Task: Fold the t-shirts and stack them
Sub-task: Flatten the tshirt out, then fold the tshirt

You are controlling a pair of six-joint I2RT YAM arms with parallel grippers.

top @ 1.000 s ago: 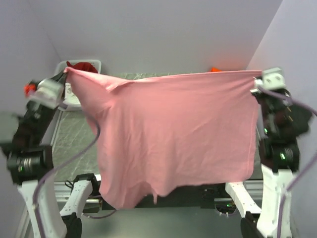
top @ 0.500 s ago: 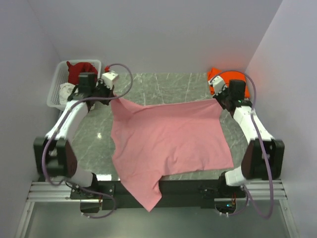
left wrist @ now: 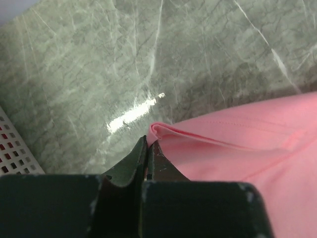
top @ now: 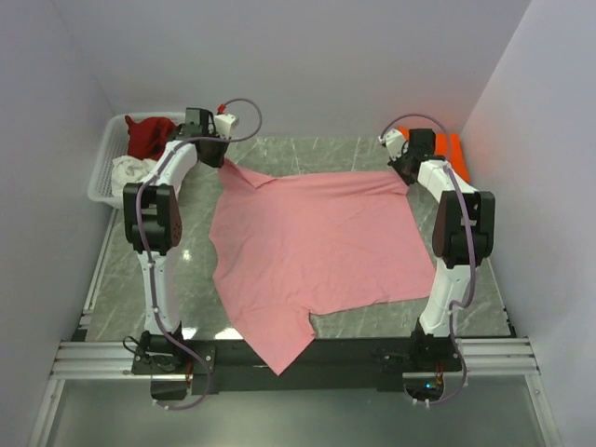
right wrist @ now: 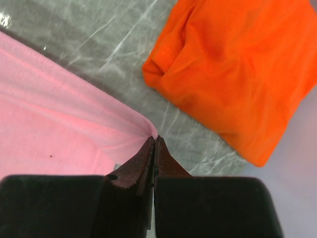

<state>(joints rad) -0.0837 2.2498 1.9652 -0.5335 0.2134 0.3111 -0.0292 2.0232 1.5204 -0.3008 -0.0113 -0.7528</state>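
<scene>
High rear view looking down, wrist views close, seemingly sharing pink t-shirt (top: 317,233)

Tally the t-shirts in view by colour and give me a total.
light pink t-shirt, spread on the table: 1
bright orange t-shirt, at the table's far right corner: 1
dark red t-shirt, in the basket: 1
white t-shirt, crumpled in the basket: 1
Total: 4
</scene>
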